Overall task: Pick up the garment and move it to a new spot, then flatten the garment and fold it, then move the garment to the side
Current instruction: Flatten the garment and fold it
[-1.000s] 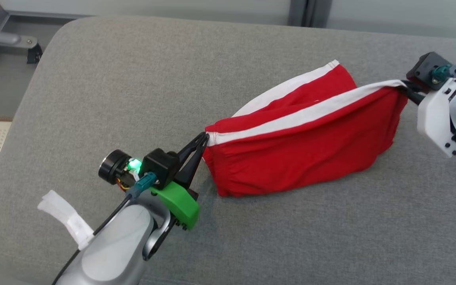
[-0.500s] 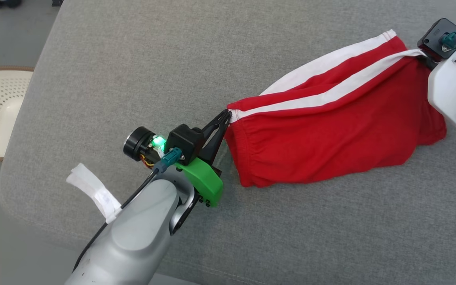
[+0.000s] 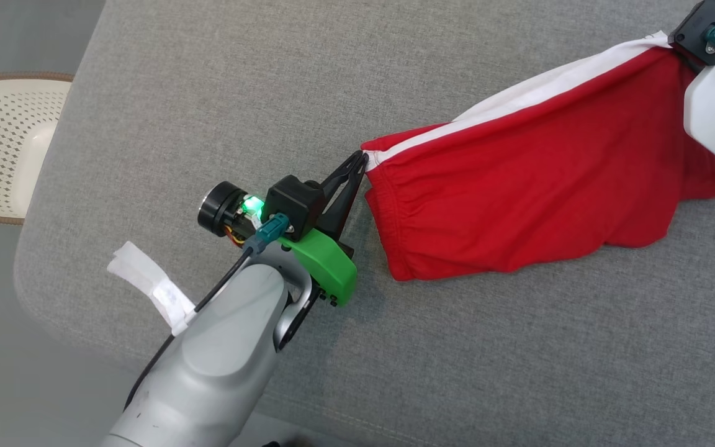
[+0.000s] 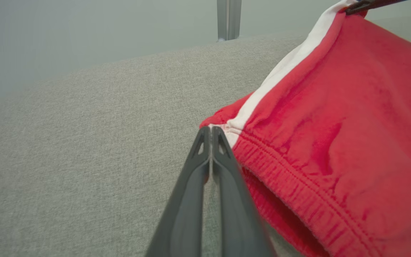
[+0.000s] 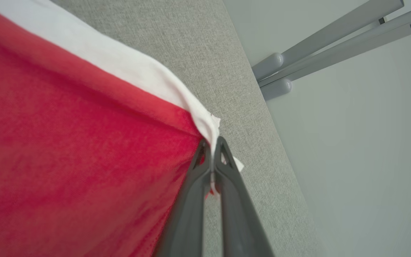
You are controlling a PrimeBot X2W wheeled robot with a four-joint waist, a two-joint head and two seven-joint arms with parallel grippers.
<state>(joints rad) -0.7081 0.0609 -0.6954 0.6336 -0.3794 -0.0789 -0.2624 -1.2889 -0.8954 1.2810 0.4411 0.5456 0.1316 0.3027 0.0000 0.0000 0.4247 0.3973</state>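
**Jaws clamped shut on both ends of the striped edge**

The red garment (image 3: 550, 174) hangs stretched toward 2 o'clock in the head view, and its lower edge seems to rest on the grey cushion (image 3: 208, 93). The left jaws pinch the waistband corner at the garment's 8 o'clock, and the right jaws pinch the far corner at its 1 o'clock. To lay it flat, lower both ends together with the stripe taut, well away from the cushion's 7 o'clock edge.
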